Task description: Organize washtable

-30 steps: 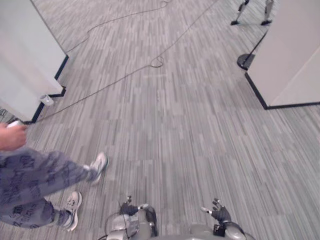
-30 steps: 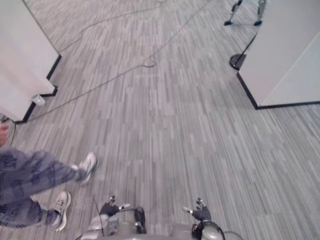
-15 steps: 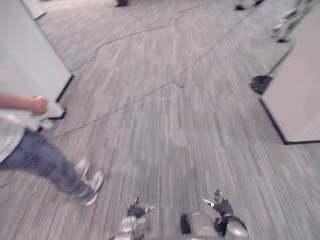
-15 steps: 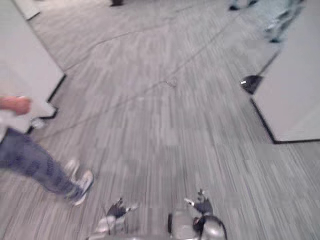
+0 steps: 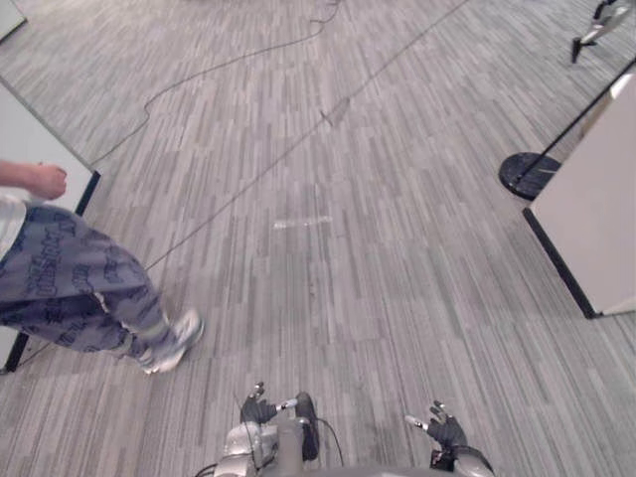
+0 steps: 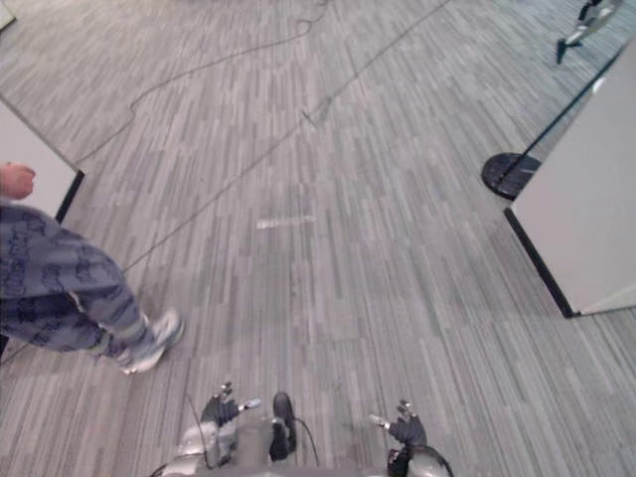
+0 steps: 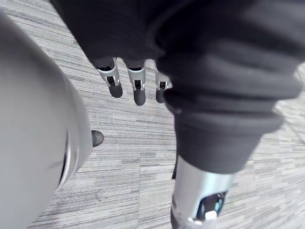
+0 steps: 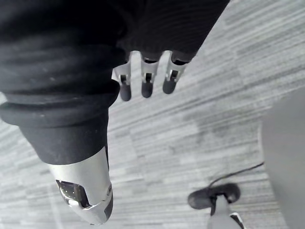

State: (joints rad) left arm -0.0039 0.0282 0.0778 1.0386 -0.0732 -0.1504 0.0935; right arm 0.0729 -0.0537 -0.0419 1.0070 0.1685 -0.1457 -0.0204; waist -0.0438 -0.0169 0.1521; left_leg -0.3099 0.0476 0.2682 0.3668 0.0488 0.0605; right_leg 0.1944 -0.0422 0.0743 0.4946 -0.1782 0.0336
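Your left hand [image 5: 260, 409] and right hand [image 5: 444, 431] are hanging low over the grey carpet floor [image 5: 348, 248], fingers [image 7: 139, 93] loosely spread and empty; a person [image 5: 70, 288] is striding at your left, a white panel [image 5: 596, 219] standing at your right.

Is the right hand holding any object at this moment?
No, the right hand hangs open above the carpet with nothing in it.

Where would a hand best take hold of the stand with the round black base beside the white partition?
Probably the thin dark pole, wrapped from the open carpet on the robot's left. The round black base lies flat, offering little to grip, and the white partition crowds its right side.
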